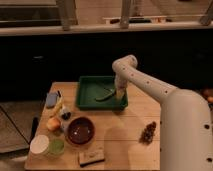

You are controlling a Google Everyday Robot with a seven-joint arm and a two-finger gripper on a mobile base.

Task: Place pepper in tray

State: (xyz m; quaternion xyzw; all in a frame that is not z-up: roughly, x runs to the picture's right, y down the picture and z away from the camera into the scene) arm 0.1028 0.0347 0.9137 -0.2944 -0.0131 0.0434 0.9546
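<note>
The dark green tray (pixel 90 95) sits at the back middle of the wooden table. The slim, curved, light green pepper (pixel 105 95) lies inside the tray, toward its right side. My gripper (pixel 119 94) hangs down from the white arm over the tray's right end, right beside the pepper's right tip.
A brown bowl (pixel 80 131) stands in front of the tray. A pale green cup (pixel 56 146), a white lidded cup (pixel 39 144), an orange fruit (pixel 53 124), a blue packet (pixel 52 100), a brown bar (pixel 91 157) and a dark cluster (pixel 148 132) lie around it.
</note>
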